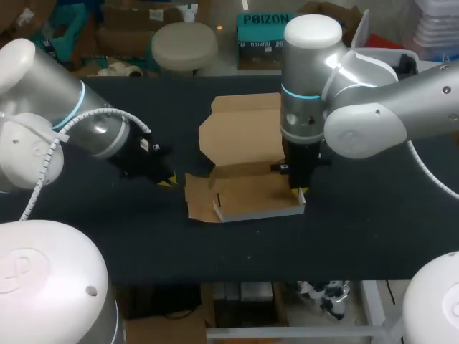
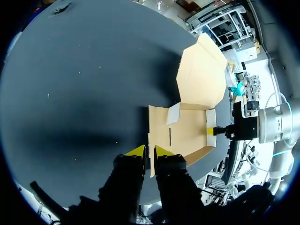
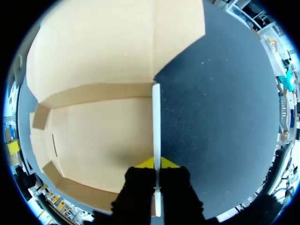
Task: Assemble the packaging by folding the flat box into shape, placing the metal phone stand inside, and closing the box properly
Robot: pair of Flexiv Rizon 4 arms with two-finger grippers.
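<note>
A brown cardboard box (image 1: 247, 195) lies partly folded at the middle of the black table, its wide lid panel (image 1: 240, 129) spread flat behind it. My right gripper (image 1: 297, 190) points straight down and is shut on the box's upright right side wall (image 3: 156, 117); its yellow tips (image 3: 157, 163) squeeze the thin white edge. My left gripper (image 1: 167, 179) hovers at the box's left end. In the left wrist view its fingers (image 2: 149, 153) stand close together short of the edge of the left side flap (image 2: 151, 140). The box floor (image 2: 187, 133) is bare. The phone stand lies on the table at the top left of the left wrist view.
Bare black table (image 1: 358, 236) stretches to the right of the box and in front of it, up to the near edge. My right arm's bulky wrist (image 1: 308, 107) hangs over the lid's right part.
</note>
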